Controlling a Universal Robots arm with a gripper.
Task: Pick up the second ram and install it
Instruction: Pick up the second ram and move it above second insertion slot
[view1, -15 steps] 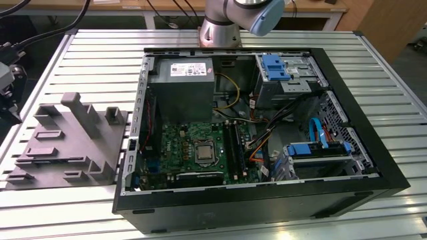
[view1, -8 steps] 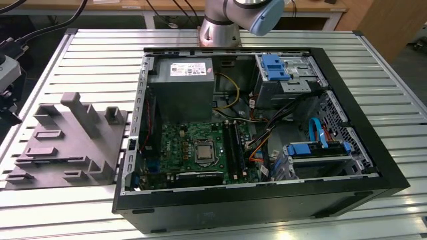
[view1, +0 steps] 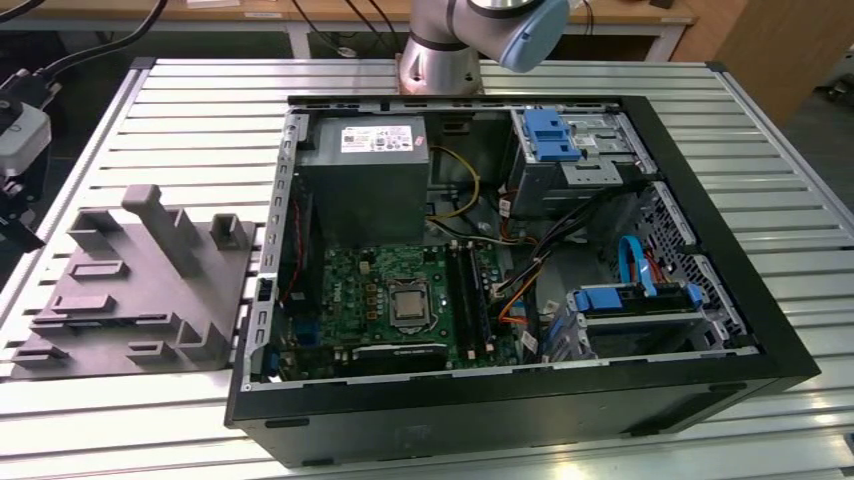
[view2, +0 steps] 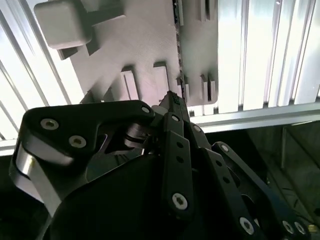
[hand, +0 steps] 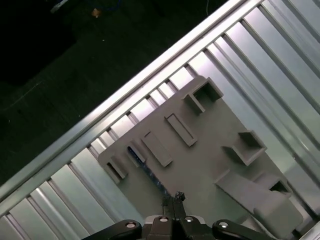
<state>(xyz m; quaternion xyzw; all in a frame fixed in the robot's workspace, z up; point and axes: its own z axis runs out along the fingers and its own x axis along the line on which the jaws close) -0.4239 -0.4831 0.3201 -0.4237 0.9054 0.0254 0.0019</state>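
Second ram (hand: 146, 169) stands on edge in a slot of the grey holder (hand: 210, 150), on the slatted surface (view1: 160, 120) beside the open case (view1: 534, 410). The gripper (hand: 176, 196) hangs right over one end of it, fingers (view2: 176, 145) pressed together, pinching nothing as far as I can see. So the stick isn't picked up yet, and its trip to the motherboard (view1: 387, 290) slots is all left to do.
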